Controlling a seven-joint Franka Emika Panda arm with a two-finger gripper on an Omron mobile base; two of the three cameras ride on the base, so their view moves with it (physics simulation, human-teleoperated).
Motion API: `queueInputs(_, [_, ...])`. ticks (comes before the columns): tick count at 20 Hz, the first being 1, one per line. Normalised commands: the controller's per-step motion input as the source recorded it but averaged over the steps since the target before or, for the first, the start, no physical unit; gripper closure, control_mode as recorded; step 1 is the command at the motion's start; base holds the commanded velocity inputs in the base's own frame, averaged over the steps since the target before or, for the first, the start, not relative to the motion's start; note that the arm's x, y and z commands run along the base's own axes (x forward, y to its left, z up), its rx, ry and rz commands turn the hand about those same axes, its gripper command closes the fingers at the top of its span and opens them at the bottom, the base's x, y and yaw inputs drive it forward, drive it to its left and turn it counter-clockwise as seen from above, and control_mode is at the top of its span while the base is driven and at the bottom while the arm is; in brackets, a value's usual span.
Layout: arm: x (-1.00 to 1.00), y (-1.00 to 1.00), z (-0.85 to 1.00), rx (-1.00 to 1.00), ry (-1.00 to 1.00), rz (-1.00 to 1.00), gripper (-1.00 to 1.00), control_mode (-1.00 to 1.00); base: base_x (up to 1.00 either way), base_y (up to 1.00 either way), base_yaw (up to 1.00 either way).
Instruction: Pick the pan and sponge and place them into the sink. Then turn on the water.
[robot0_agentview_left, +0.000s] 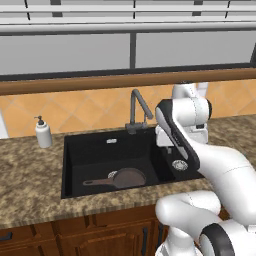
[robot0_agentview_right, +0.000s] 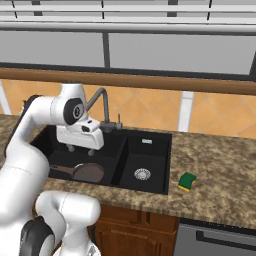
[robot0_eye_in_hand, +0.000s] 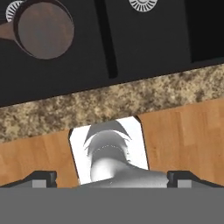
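The dark pan (robot0_agentview_left: 128, 177) lies in the large basin of the black sink (robot0_agentview_left: 100, 150), its handle pointing left. It is also seen from the right (robot0_agentview_right: 89, 172) and from above (robot0_eye_in_hand: 43, 28). The yellow and green sponge (robot0_agentview_right: 187, 181) rests on the counter right of the sink (robot0_agentview_right: 150, 150). My gripper (robot0_agentview_right: 81, 149) hangs open above the sink's middle, with nothing between its fingers. From the left, the gripper (robot0_agentview_left: 167, 147) sits over the divider. Its tips frame the gripper (robot0_eye_in_hand: 112, 178) at the bottom of the hand view. Water is out of view.
A tall grey faucet (robot0_agentview_left: 137, 107) stands behind the sink, close to my hand. A white soap dispenser (robot0_agentview_left: 43, 132) is on the speckled counter (robot0_agentview_left: 30, 180) at the left. The small basin's drain (robot0_agentview_right: 142, 174) is bare. Wooden cabinet fronts (robot0_eye_in_hand: 188, 135) lie below the counter edge.
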Motion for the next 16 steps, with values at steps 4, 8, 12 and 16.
queueInputs(4, [-0.07, -1.00, 0.00, 0.00, 0.00, -0.05, -1.00, -1.00, 0.00, 0.00, 0.00])
queueInputs(8, [0.00, -1.00, -0.01, 0.00, 0.01, -0.09, -1.00, -1.00, 0.00, 0.00, 0.00])
queueInputs(12, [-0.01, -1.00, -0.08, 0.00, 0.01, -0.13, -1.00, -1.00, 0.00, 0.00, 0.00])
queueInputs(16, [0.00, -1.00, -0.18, 0.00, 0.01, -0.15, -1.00, -1.00, 0.00, 0.00, 0.00])
